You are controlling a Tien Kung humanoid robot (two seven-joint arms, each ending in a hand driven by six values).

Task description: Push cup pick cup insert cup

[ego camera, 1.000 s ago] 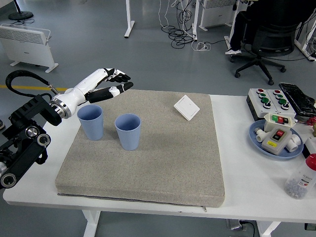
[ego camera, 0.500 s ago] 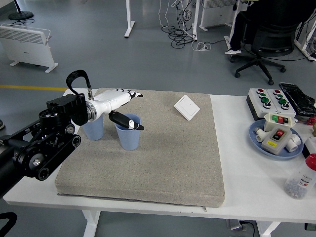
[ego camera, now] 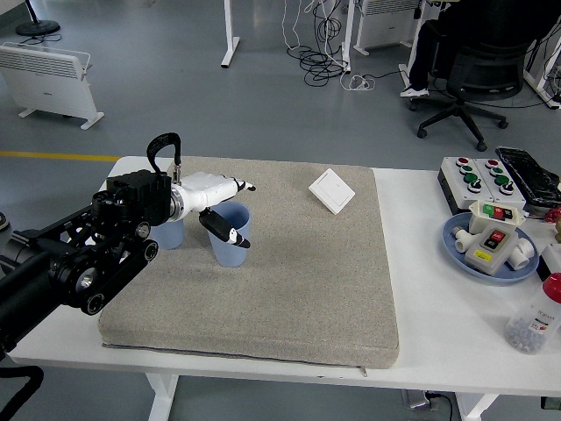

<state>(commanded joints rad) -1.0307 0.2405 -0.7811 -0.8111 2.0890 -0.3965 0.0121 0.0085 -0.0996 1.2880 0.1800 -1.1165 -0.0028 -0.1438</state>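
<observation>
Left robot hand at 2 blue cups on the mat

From the left, the left robot hand (ego camera: 219, 210) is seen open at the right cup (ego camera: 231, 235), thumb at its front wall and fingers over the rim; the left cup (ego camera: 170, 234) is half hidden just beside the wrist. Both stand upright on the worktop (ego camera: 421, 298) mat (ego camera: 289, 272). No writing can be read.

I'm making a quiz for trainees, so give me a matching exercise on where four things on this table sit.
Things:
1. left hand
2. white switch plate
3. blue plate
4. left blue cup

Places:
A. far right of the table
B. mat's far edge
C. at the right blue cup
D. partly hidden behind the arm

Pairs: 1-C, 2-B, 3-A, 4-D
</observation>
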